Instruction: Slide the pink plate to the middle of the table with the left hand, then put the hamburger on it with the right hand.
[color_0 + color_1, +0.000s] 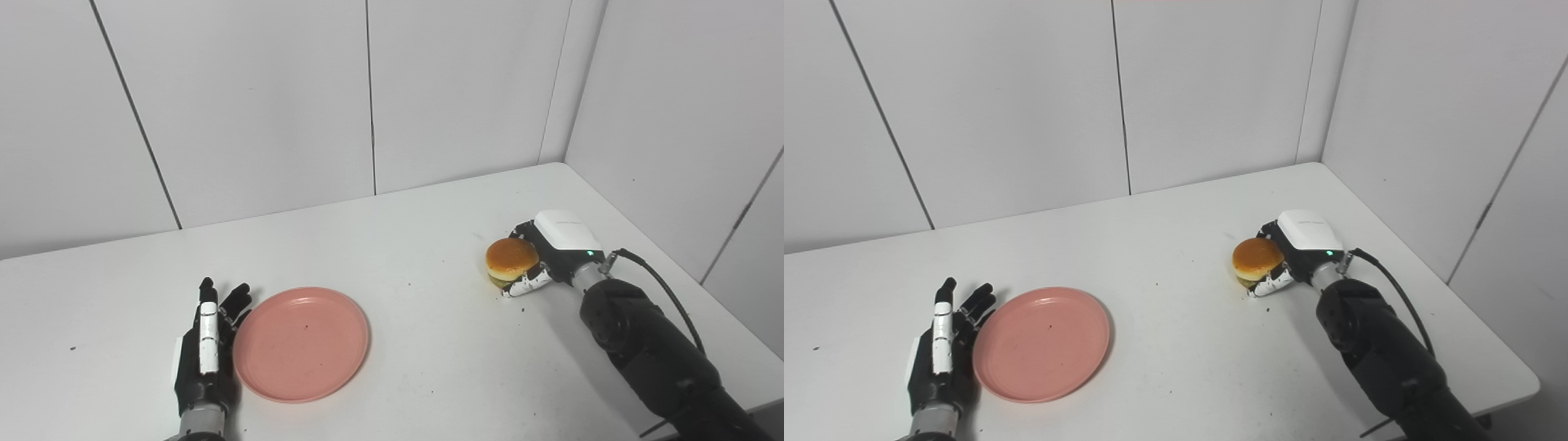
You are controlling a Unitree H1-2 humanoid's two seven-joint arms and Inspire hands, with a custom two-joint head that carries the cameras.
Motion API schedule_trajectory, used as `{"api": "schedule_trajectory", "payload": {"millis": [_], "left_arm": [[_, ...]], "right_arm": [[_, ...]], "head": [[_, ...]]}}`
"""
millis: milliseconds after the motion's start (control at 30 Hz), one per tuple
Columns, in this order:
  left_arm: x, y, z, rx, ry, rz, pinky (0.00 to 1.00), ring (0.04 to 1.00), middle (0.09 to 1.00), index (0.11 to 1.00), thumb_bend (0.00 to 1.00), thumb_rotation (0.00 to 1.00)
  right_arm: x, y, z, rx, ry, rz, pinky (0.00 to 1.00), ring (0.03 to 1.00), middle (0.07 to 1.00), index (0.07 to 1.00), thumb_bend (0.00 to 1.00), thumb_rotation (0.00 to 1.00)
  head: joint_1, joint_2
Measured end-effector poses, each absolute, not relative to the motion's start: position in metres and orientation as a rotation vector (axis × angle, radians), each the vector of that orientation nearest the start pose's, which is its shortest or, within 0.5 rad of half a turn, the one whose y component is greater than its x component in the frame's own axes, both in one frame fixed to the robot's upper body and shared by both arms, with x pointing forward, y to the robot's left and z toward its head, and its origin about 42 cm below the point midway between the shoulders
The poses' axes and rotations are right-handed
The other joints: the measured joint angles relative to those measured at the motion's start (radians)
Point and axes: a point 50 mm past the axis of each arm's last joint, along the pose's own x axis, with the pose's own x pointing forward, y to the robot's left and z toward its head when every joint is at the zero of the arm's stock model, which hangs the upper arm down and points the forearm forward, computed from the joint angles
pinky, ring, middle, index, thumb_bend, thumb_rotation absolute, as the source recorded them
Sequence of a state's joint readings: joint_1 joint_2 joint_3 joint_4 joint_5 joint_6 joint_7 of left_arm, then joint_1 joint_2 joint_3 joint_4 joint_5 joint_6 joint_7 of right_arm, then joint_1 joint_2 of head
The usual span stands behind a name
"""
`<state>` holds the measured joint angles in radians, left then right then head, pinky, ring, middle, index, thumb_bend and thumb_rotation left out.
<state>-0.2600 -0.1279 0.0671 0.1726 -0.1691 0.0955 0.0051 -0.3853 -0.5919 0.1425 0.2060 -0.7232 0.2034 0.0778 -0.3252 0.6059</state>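
Note:
The pink plate (pixel 301 343) lies flat on the white table (pixel 416 233), left of centre and near the front. My left hand (pixel 206 349) stands on edge against the plate's left rim, open, fingers straight and pointing away from me. To the right, the hamburger (pixel 510 259) sits on the table with a golden bun on top. My right hand (pixel 545 257) is wrapped around its right side, fingers behind it and the thumb curled under its front. The burger still seems to rest on the table.
Grey wall panels close off the table at the back and on the right. The table's right edge (pixel 1476 318) runs close beside my right arm. Small dark specks dot the tabletop.

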Motion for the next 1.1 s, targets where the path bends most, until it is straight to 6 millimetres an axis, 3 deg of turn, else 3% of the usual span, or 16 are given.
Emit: {"api": "schedule_trajectory", "payload": {"millis": [100, 133, 167, 467, 567, 867, 1100], "left_arm": [[0.363, 0.155, 0.123, -0.300, 0.028, -0.043, 0.83, 0.831, 0.791, 0.986, 0.66, 0.86], [0.363, 0.155, 0.123, -0.300, 0.028, -0.043, 0.83, 0.830, 0.788, 0.985, 0.66, 0.86], [0.363, 0.155, 0.123, -0.300, 0.028, -0.043, 0.82, 0.830, 0.785, 0.985, 0.65, 0.87], [0.363, 0.155, 0.123, -0.299, 0.029, -0.043, 0.83, 0.824, 0.783, 0.986, 0.66, 0.87], [0.363, 0.155, 0.123, -0.299, 0.029, -0.044, 0.82, 0.816, 0.780, 0.986, 0.66, 0.87], [0.362, 0.154, 0.124, -0.297, 0.027, -0.050, 0.82, 0.820, 0.782, 0.985, 0.66, 0.86], [0.361, 0.150, 0.125, -0.273, 0.030, -0.044, 0.80, 0.823, 0.795, 0.989, 0.65, 0.87]], "right_arm": [[0.400, -0.378, 0.202, -1.290, 0.057, -0.078, 0.28, 0.355, 0.444, 0.488, 0.51, 0.14], [0.399, -0.378, 0.201, -1.280, 0.057, -0.083, 0.28, 0.346, 0.431, 0.509, 0.52, 0.05], [0.399, -0.377, 0.200, -1.272, 0.057, -0.085, 0.26, 0.335, 0.422, 0.516, 0.52, 0.02], [0.397, -0.376, 0.197, -1.220, 0.054, -0.098, 0.25, 0.324, 0.414, 0.518, 0.52, 0.00], [0.394, -0.377, 0.196, -1.132, 0.059, -0.106, 0.25, 0.317, 0.408, 0.521, 0.52, 0.00], [0.386, -0.350, 0.211, -0.792, 0.035, -0.103, 0.33, 0.382, 0.439, 0.530, 0.52, 0.01], [0.383, -0.330, 0.225, -0.732, -0.004, -0.050, 0.32, 0.371, 0.439, 0.525, 0.52, 0.01]], "head": [[0.000, 0.000], [0.002, 0.002], [0.002, 0.002], [0.003, 0.005], [0.008, 0.005], [0.023, 0.011], [0.048, 0.015]]}}
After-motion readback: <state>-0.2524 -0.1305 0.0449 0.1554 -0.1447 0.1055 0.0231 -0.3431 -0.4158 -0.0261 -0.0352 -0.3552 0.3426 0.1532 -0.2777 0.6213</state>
